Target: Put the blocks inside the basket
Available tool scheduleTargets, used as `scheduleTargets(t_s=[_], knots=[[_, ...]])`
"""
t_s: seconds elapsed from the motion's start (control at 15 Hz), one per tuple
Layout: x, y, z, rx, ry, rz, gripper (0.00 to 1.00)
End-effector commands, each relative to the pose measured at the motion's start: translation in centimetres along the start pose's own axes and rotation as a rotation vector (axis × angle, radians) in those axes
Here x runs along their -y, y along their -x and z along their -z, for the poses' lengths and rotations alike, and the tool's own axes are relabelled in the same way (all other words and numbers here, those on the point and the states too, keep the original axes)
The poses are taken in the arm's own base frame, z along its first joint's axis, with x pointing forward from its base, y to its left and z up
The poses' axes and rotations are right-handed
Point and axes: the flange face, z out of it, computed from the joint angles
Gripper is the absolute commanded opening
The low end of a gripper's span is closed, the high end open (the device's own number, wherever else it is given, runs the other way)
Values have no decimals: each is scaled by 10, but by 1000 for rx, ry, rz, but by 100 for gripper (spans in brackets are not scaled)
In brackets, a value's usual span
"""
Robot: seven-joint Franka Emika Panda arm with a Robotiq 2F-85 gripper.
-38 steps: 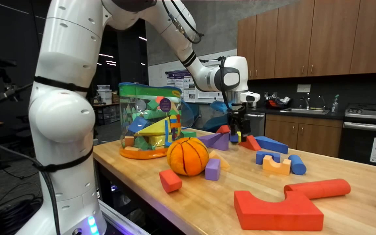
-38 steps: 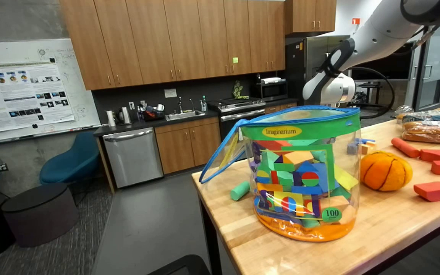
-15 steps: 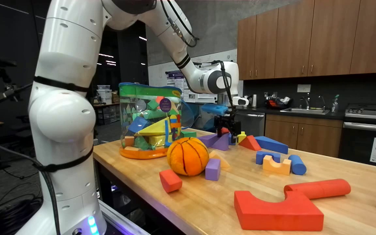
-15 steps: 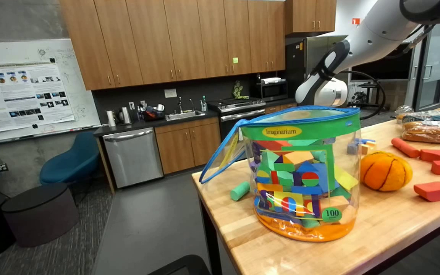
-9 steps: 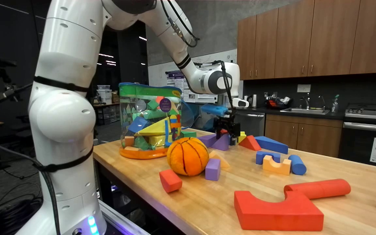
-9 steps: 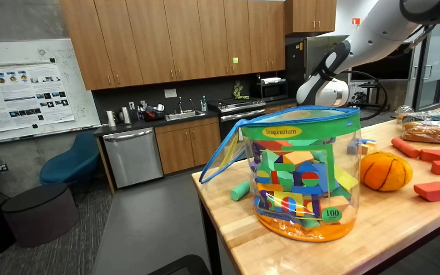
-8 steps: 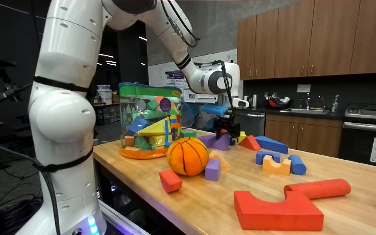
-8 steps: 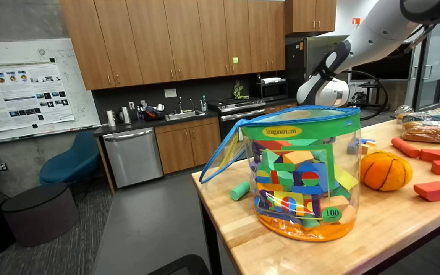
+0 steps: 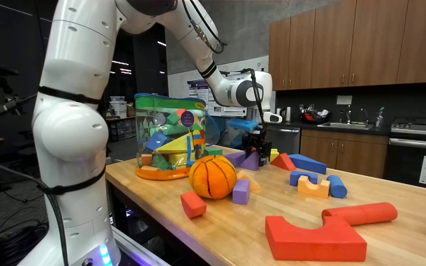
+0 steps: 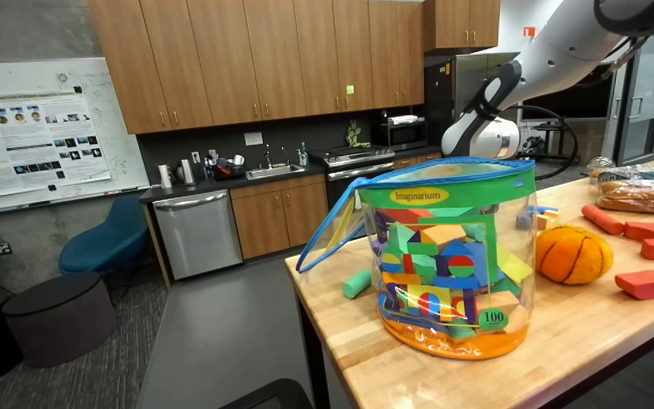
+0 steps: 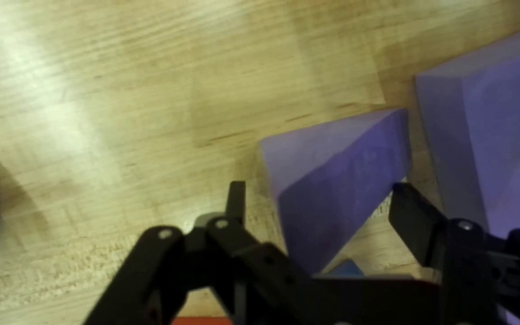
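Observation:
My gripper [image 11: 318, 194] is open around a purple wedge block [image 11: 336, 185] in the wrist view. One finger is on each side; the right fingertip is at or very near the block, the left is apart. A larger purple block [image 11: 508, 131] lies to the right. In an exterior view the gripper [image 9: 257, 155] is low among purple wedges [image 9: 250, 162], partly covering a red block. Red [image 9: 284, 162], blue [image 9: 308, 163] and yellow [image 9: 274, 155] blocks lie nearby. The basket [image 10: 474, 193], with its lid open, holds many blocks; it also shows in an exterior view [image 9: 150, 107].
An orange ball [image 9: 213, 177] sits between basket and blocks. More blocks lie nearer: purple [image 9: 241, 191], a red half-round [image 9: 193, 204], a red arch [image 9: 314, 247] and a red cylinder [image 9: 361, 213]. A green cylinder [image 10: 356, 284] and bagged bread [image 10: 645, 196] are on the table.
My gripper has moved left in an exterior view, from the yellow block to the purple wedges, and lowered slightly. The yellow block is uncovered. In the last half second it barely moves.

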Motion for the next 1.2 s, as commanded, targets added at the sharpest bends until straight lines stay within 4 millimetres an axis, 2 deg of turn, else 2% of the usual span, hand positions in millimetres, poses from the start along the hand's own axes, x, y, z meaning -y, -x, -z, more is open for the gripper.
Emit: scheduleTargets(t_s=[0.0, 0.13, 0.2, 0.6, 0.8, 0.93, 1.13], knots=[[-1, 4, 4, 7, 4, 2, 50], [-1, 3, 6, 4, 3, 1, 35], [-1, 3, 6, 3, 3, 0, 33], [-15, 0, 6, 1, 38, -28, 31], [-27, 2, 16, -21, 76, -49, 31], [-26, 5, 26, -33, 92, -77, 31], [-4, 13, 48, -68, 73, -141, 31]])
